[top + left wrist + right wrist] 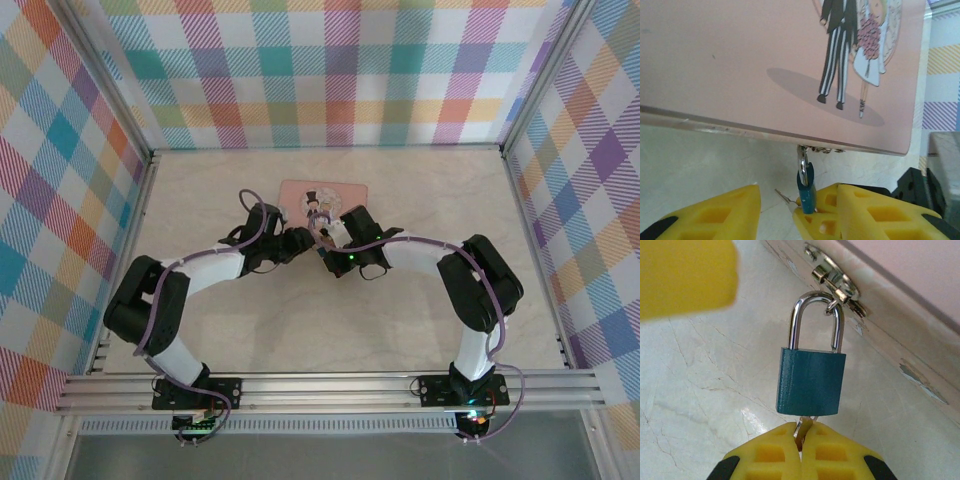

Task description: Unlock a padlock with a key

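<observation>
The padlock (811,382) has a teal body and a silver shackle; the key (800,430) is pale metal. The tin (740,65) is pink, picturing a black-suited groom in striped trousers and a bride in white. Around the tin the bench (420,190) is cream with marble veins. The right end effector (801,440) and left end effector (799,197) are yellow and black.

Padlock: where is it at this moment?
In the right wrist view the padlock hangs centre-frame from the hasp on the near edge of the pink tin, just above the right end effector pinching the key.
</observation>
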`<move>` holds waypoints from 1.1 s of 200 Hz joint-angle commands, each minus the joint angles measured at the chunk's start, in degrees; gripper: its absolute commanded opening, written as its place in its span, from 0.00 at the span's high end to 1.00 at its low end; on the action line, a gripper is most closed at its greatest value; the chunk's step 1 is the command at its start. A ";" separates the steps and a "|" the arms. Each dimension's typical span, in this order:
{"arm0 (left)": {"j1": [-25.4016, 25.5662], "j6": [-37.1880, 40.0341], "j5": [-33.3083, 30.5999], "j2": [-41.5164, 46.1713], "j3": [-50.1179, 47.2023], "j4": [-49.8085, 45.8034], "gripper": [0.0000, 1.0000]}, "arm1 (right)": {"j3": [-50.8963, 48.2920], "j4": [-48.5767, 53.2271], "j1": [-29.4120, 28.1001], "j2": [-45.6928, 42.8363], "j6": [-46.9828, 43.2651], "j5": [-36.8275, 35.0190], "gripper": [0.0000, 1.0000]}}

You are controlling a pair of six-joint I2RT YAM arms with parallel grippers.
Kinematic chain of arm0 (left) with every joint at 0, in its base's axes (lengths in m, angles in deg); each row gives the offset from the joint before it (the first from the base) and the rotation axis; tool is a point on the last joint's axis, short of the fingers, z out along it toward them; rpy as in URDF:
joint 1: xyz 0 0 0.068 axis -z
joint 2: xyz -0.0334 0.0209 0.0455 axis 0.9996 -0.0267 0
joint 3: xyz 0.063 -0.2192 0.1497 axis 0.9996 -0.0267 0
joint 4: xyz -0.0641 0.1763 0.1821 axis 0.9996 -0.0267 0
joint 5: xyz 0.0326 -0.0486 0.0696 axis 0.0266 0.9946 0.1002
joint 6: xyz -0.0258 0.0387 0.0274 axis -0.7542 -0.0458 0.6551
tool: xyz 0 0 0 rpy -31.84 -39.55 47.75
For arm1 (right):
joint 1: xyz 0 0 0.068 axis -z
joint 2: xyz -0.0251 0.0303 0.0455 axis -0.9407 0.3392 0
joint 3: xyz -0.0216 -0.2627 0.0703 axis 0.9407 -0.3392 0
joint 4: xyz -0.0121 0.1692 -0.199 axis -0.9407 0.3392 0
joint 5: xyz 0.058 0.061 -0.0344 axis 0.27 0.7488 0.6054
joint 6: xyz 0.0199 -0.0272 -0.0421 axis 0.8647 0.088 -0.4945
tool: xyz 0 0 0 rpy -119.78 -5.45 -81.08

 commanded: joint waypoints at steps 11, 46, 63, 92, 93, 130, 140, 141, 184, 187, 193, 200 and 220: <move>2.48 -1.90 1.90 -4.71 1.79 2.99 0.56 | -0.19 1.14 -0.64 -0.49 1.49 0.32 1.00; 2.68 -3.51 1.83 -7.43 2.51 5.34 0.57 | -0.19 0.86 -0.85 -0.84 2.05 0.15 1.00; 3.01 -3.46 2.18 -8.44 3.51 5.61 0.61 | -0.15 0.71 -1.22 -1.01 2.21 0.41 1.00; 3.21 -3.79 3.53 -10.38 4.48 6.73 0.79 | -0.28 0.27 -1.27 -1.67 2.61 0.56 1.00; 3.21 -3.80 3.56 -10.44 4.45 6.76 0.79 | -0.28 0.30 -1.27 -1.70 2.68 0.58 1.00; 3.17 -4.33 5.20 -11.38 4.17 8.19 0.98 | -0.50 1.21 -1.06 -2.92 3.16 0.07 0.87; 3.06 -4.64 5.63 -11.39 4.09 8.49 0.99 | -0.78 2.06 -0.59 -3.60 3.42 -0.22 0.78; 3.05 -4.72 5.71 -11.39 4.04 8.57 0.99 | -0.78 2.06 -0.59 -3.60 3.42 -0.22 0.78; 2.68 -6.67 7.93 -11.12 4.00 9.88 1.00 | -3.84 2.47 1.28 -8.50 4.64 -0.38 0.61; 2.64 -6.71 8.02 -11.06 3.99 9.79 1.00 | -3.88 2.50 1.28 -8.74 4.74 -0.38 0.61; 2.60 -6.86 8.20 -10.99 4.08 9.61 1.00 | -3.95 2.62 1.28 -9.10 4.86 -0.25 0.60; 2.51 -7.09 8.60 -10.88 4.21 9.60 1.00 | -3.97 2.61 1.28 -9.37 4.97 -0.01 0.59; 2.35 -7.75 9.44 -10.27 4.33 9.69 0.99 | -3.75 2.52 1.28 -9.28 5.47 -0.03 0.57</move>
